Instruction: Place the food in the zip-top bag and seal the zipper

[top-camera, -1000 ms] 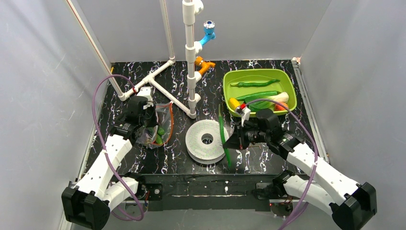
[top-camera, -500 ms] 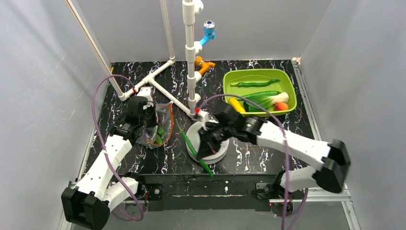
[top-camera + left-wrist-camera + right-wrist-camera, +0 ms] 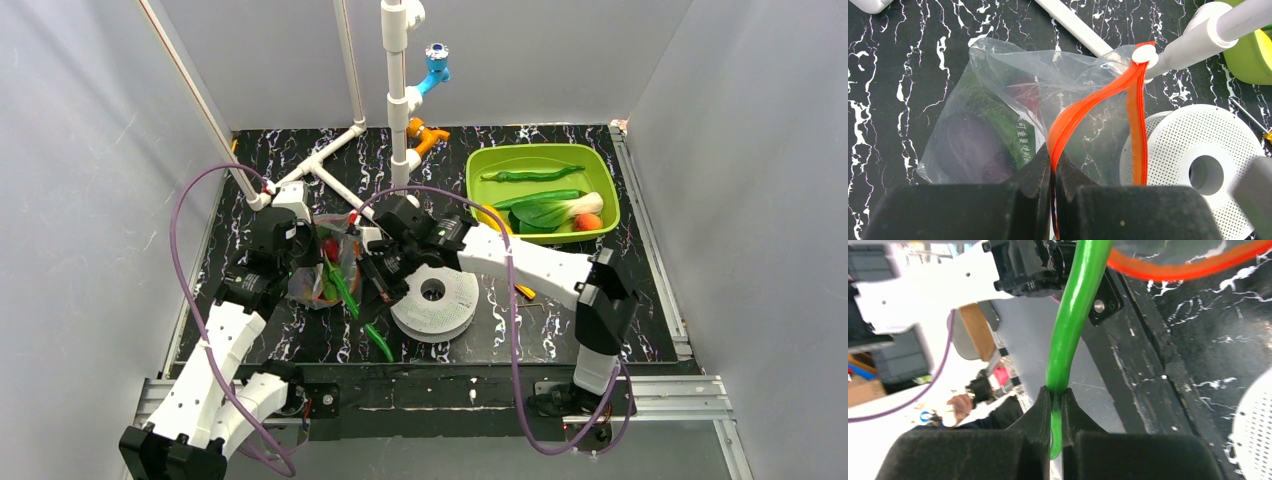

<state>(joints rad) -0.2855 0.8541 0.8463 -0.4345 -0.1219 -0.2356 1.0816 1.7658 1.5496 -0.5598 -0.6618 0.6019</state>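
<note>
The clear zip-top bag (image 3: pixel 998 80) lies left of centre, also seen from above as the bag (image 3: pixel 322 272). My left gripper (image 3: pixel 1053 165) is shut on its orange-red zipper (image 3: pixel 1088 100), holding the mouth up and apart. Inside the bag lie a purple eggplant (image 3: pixel 965 145), a long dark green vegetable (image 3: pixel 998 112) and a dark red plum (image 3: pixel 1023 92). My right gripper (image 3: pixel 1056 400) is shut on a long green pepper (image 3: pixel 1075 315). From above, that pepper (image 3: pixel 360 310) slants beside the bag's mouth, under the right gripper (image 3: pixel 385 275). The zipper (image 3: pixel 1188 270) curves just beyond the pepper.
A lime-green tray (image 3: pixel 606 175) at the back right holds another green pepper (image 3: pixel 530 174), bok choy (image 3: pixel 562 210) and an orange (image 3: pixel 589 221). A white perforated disc (image 3: pixel 440 300) lies beside the bag. White pipes (image 3: pixel 340 190) and an upright post (image 3: pixel 397 100) stand behind. A small screwdriver (image 3: pixel 522 291) lies right of the disc.
My right arm has swung left from the tray's side across the disc to the bag's mouth, carrying the green pepper. The left gripper has raised the bag's mouth a little.
</note>
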